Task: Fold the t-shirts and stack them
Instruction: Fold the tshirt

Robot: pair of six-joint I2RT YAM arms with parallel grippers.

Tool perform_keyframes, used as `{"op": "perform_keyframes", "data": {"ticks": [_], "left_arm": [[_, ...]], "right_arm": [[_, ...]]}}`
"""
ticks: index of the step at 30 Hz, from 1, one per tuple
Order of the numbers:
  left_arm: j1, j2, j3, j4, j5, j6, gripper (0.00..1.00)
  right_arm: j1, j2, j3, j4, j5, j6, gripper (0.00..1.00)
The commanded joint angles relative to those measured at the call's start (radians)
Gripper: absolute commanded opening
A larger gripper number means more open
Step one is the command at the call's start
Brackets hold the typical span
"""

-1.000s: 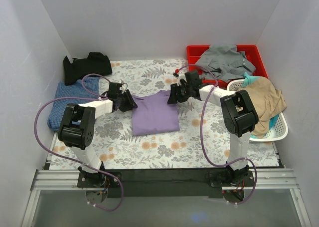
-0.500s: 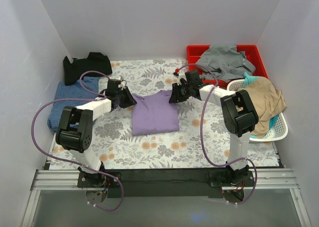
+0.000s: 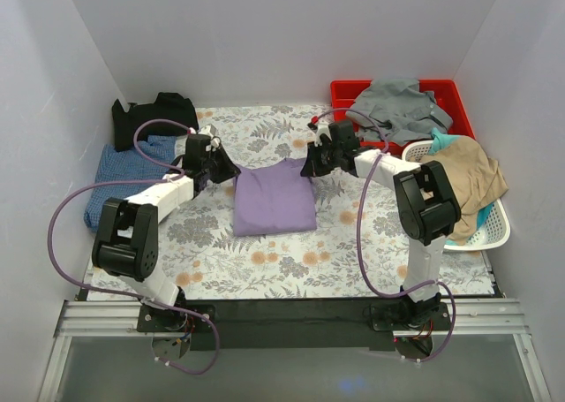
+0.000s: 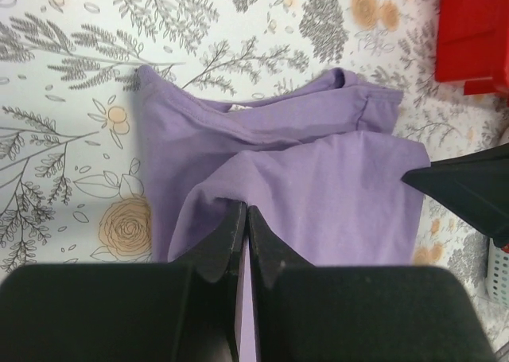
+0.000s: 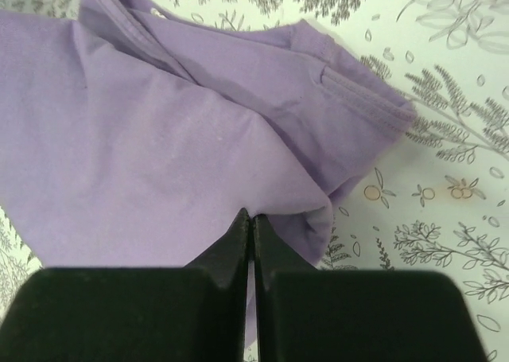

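The lilac-purple t-shirt (image 3: 275, 199) lies partly folded in the middle of the flowered table. My left gripper (image 3: 228, 168) is shut on its far left edge; the left wrist view shows the shirt (image 4: 302, 171) pinched between the closed fingers (image 4: 227, 235). My right gripper (image 3: 308, 165) is shut on its far right edge; the right wrist view shows the cloth (image 5: 159, 155) draped over the closed fingertips (image 5: 238, 235). The blue checked t-shirt (image 3: 119, 177) lies at the left. The black t-shirt (image 3: 154, 115) lies at the far left corner.
A red bin (image 3: 459, 97) with a grey garment (image 3: 397, 106) stands at the far right. A white basket (image 3: 494, 230) with tan and teal clothes stands on the right. White walls enclose the table on three sides.
Both grippers have moved up. The left arm has swung further back and left.
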State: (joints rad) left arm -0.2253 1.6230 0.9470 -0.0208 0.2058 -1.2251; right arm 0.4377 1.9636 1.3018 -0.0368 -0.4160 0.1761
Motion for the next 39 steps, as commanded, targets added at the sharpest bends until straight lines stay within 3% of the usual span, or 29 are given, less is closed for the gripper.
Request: {"op": "perform_keyframes", "data": {"ticks": [1,8,13,15,17,19,21,24,25,27,28,32,39], "left_arm": [[0.003,-0.069,0.035,0.045,-0.052,0.024,0.00],[0.014,0.017,0.075,0.053,-0.069,0.022,0.00],[0.023,0.101,0.076,0.148,-0.097,0.032,0.00],[0.032,0.147,0.072,0.221,-0.106,0.027,0.00],[0.034,0.175,0.072,0.251,-0.138,0.030,0.00],[0.037,0.195,0.078,0.269,-0.193,0.029,0.16],[0.041,0.190,0.096,0.219,-0.258,0.016,0.29],[0.041,0.164,0.119,0.164,-0.296,0.026,0.38],[0.041,0.131,0.119,0.151,-0.295,0.027,0.41],[0.041,0.089,0.104,0.130,-0.266,0.047,0.63],[0.041,0.062,0.105,0.108,-0.252,0.055,0.67],[0.041,0.028,0.099,-0.019,-0.123,0.036,0.68],[0.040,-0.009,-0.083,0.015,0.068,-0.051,0.74]], "right_arm": [[-0.005,-0.062,0.030,0.089,0.031,-0.017,0.02],[-0.005,0.024,0.134,0.089,0.051,-0.013,0.01],[-0.005,0.109,0.191,0.104,0.106,-0.027,0.02],[-0.005,0.164,0.235,0.107,0.134,-0.029,0.11],[-0.008,0.205,0.276,0.097,0.140,-0.035,0.28],[-0.008,0.244,0.307,0.095,0.146,-0.043,0.52],[-0.007,0.236,0.306,0.095,0.178,-0.049,0.59],[-0.008,0.169,0.255,0.113,0.238,-0.073,0.69],[-0.010,0.150,0.228,0.124,0.249,-0.078,0.77],[-0.011,0.101,0.206,0.115,0.261,-0.101,0.78],[-0.016,0.086,0.195,0.114,0.258,-0.107,0.80],[-0.019,0.020,0.136,0.069,0.255,-0.124,0.82],[-0.021,-0.129,-0.005,0.038,0.195,-0.093,0.82]]}}
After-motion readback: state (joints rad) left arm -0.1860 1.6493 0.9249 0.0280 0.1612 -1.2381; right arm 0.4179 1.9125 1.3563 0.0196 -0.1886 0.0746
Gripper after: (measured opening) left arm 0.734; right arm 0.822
